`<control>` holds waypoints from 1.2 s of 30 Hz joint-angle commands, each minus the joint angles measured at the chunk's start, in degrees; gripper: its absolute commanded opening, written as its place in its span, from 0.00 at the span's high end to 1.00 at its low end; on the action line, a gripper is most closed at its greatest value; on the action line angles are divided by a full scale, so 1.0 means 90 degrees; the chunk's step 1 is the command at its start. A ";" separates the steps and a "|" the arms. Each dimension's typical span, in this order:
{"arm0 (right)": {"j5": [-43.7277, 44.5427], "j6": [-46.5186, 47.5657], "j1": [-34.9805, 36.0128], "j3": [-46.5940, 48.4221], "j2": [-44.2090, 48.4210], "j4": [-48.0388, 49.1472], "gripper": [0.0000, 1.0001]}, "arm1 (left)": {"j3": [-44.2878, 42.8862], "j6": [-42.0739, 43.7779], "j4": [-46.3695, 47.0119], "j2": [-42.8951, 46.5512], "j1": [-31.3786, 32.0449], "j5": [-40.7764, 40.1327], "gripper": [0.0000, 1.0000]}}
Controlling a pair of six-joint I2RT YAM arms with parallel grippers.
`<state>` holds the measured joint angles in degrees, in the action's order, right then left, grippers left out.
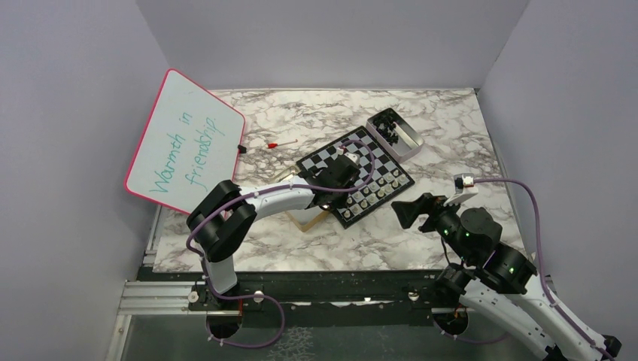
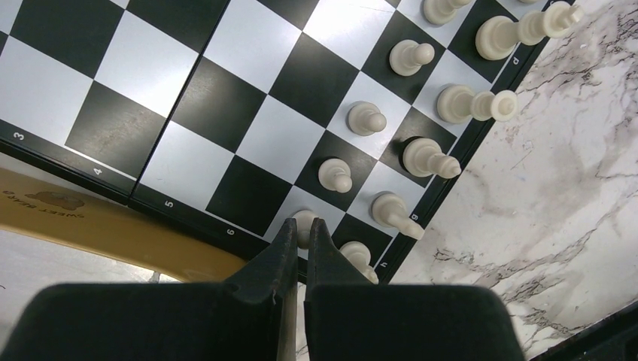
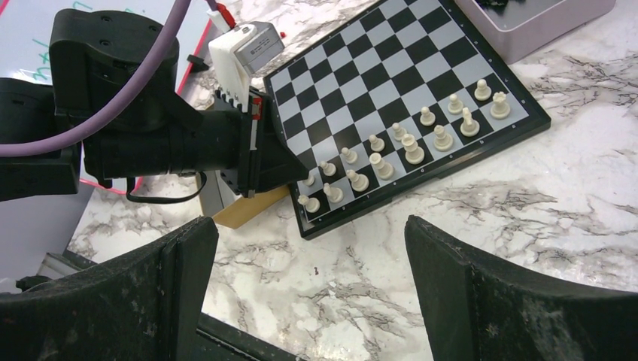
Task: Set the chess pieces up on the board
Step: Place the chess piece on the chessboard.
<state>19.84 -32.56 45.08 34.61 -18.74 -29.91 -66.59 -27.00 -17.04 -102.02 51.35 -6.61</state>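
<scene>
The chequered board lies in the middle of the marble table. Several white chess pieces stand in two rows along its near-right edge. My left gripper reaches over the board's near corner. In the left wrist view it is shut in front of a white pawn standing on a white square by the rim, near files g and h. Other white pieces stand beyond it. My right gripper is open and empty above bare marble, right of the board; the right wrist view shows the board ahead.
A metal tin with black pieces stands off the board's far right corner and shows in the right wrist view. A pink-framed whiteboard leans at the left. A red-tipped stick lies left of the board. A tan box sits at the board's near-left edge.
</scene>
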 commanded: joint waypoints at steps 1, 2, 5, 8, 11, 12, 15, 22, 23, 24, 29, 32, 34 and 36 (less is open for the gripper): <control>0.0130 -0.0003 0.0049 0.0128 -0.0041 -0.0001 0.00 | -0.0101 0.0028 -0.0065 -0.0045 0.0022 0.0100 0.95; 0.0130 -0.0005 0.0050 0.0129 -0.0046 0.0003 0.00 | -0.0110 0.0031 -0.0077 -0.0051 0.0025 0.0108 0.95; 0.0135 -0.0006 0.0050 0.0118 -0.0046 0.0016 0.00 | -0.0143 0.0074 -0.0112 -0.0078 0.0033 0.0129 0.93; 0.0134 -0.0014 0.0049 0.0088 -0.0047 0.0035 0.00 | -0.0191 0.0123 -0.0187 -0.0108 0.0053 0.0129 0.91; 0.0130 -0.0014 0.0047 0.0080 -0.0060 0.0045 0.00 | -0.0241 0.0165 -0.0242 -0.0137 0.0071 0.0153 0.89; 0.0125 -0.0015 0.0049 0.0073 -0.0064 0.0043 0.00 | -0.0254 0.0173 -0.0250 -0.0139 0.0080 0.0157 0.86; 0.0125 -0.0011 0.0044 0.0070 -0.0071 0.0041 0.00 | -0.0315 0.0171 -0.0297 -0.0139 0.0093 0.0166 0.77; 0.0092 -0.0066 0.0045 -0.0050 -0.0108 0.0040 0.00 | -0.0538 0.0093 -0.0434 0.0132 0.0101 0.0256 0.66; 0.0083 -0.0073 0.0049 -0.0080 -0.0126 0.0031 0.00 | -0.0589 0.0083 -0.0466 0.0192 0.0098 0.0235 0.64; 0.0061 -0.0094 0.0050 -0.0095 -0.0154 0.0012 0.00 | -0.0646 0.0081 -0.0504 0.0254 0.0095 0.0214 0.63; -0.0040 -0.0202 0.0045 -0.0145 -0.0309 -0.0026 0.00 | -0.0938 0.0071 -0.0659 0.0637 0.0095 0.0075 0.59; -0.0041 -0.0312 0.0047 -0.0125 -0.0393 -0.0082 0.00 | -0.1027 0.0052 -0.0675 0.0984 0.0095 0.0026 0.55; -0.0036 -0.0362 0.0044 -0.0130 -0.0445 -0.0049 0.00 | -0.1039 0.0042 -0.0666 0.1277 0.0095 -0.0014 0.51; -0.0050 -0.0428 0.0050 -0.0070 -0.0505 -0.0073 0.00 | -0.1039 0.0079 -0.0649 0.1577 0.0095 -0.0005 0.45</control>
<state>19.75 -34.52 45.08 33.67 -22.55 -29.95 -73.87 -26.33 -22.87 -94.52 51.88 -5.58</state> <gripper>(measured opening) 0.998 0.490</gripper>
